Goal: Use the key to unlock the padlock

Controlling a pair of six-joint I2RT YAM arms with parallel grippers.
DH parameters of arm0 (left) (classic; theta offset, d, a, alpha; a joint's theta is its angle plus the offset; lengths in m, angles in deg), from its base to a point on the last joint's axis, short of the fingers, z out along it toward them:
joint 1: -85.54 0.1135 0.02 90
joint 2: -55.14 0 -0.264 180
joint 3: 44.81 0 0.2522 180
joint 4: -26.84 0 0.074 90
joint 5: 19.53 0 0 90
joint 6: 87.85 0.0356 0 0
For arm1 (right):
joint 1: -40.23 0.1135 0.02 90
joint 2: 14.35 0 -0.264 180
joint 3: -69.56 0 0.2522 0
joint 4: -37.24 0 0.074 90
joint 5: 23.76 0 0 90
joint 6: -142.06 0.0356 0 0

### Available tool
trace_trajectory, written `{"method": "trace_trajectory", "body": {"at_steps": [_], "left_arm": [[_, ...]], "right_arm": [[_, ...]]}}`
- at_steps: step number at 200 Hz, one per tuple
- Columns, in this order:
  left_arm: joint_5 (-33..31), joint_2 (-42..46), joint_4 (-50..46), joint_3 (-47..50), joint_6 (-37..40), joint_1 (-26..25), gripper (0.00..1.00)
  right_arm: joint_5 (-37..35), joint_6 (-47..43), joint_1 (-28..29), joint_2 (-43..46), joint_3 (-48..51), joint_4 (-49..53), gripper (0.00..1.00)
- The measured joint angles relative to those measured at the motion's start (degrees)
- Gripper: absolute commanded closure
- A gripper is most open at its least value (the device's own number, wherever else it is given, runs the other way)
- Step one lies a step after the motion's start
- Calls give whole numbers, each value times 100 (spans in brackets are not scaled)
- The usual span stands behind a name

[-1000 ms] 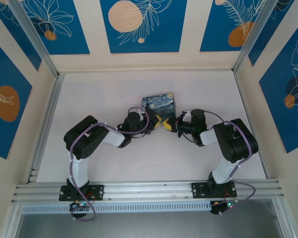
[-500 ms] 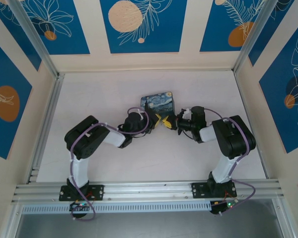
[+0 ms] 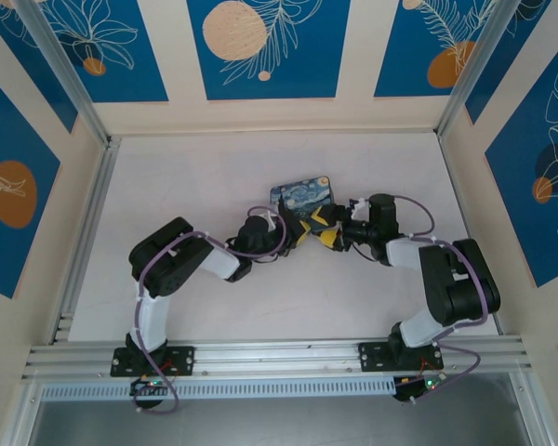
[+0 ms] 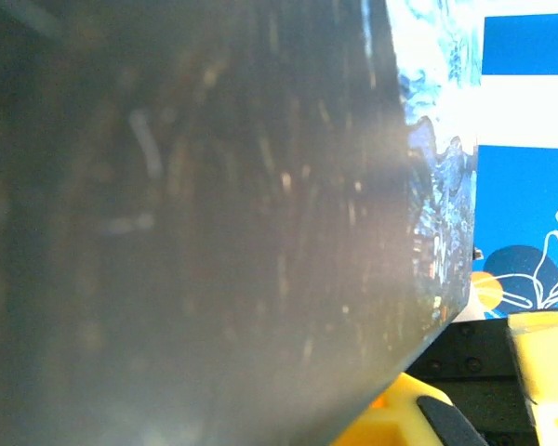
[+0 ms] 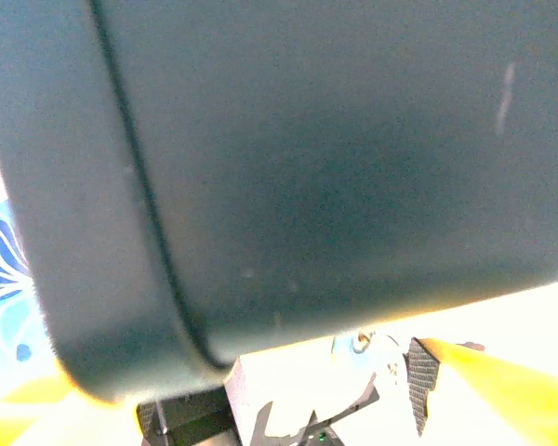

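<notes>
- Since half a second back, we see the right arm's elbow has swung out toward the near right. The dark blue box with the swirly Starry Night print (image 3: 303, 192) has slid a touch right.
- The left gripper (image 3: 296, 232) and right gripper (image 3: 329, 236), both yellow-tipped, meet just beside the box's near edge, almost touching.
- Clenched or released? We can't tell for the left; the right is opening.
- We can't pick out whether there's a padlock or key by those fingers.
- Both wrist cams face a dark, blurry surface up close; a yellow fingertip (image 5: 525, 401) pokes in.
</notes>
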Motion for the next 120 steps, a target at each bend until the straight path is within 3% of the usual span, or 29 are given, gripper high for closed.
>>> {"method": "trace_trajectory", "body": {"at_steps": [45,55,87,106,120], "left_arm": [[57,17,-299,2,461,0,100],[87,42,-391,0,584,0,100],[153,216,-892,0,885,11,100],[190,363,-1368,-39,1082,11,100],[221,437,-1764,-136,1246,33,100]], "right_arm": [[-308,-1110,-39,748,-13,1532,27],[-492,-1414,-15,903,-46,1937,19],[-1246,-2365,170,1338,-208,3018,18],[-1784,-2865,455,1484,-334,3506,22],[-2194,-3220,726,1521,-439,3807,31]]}}
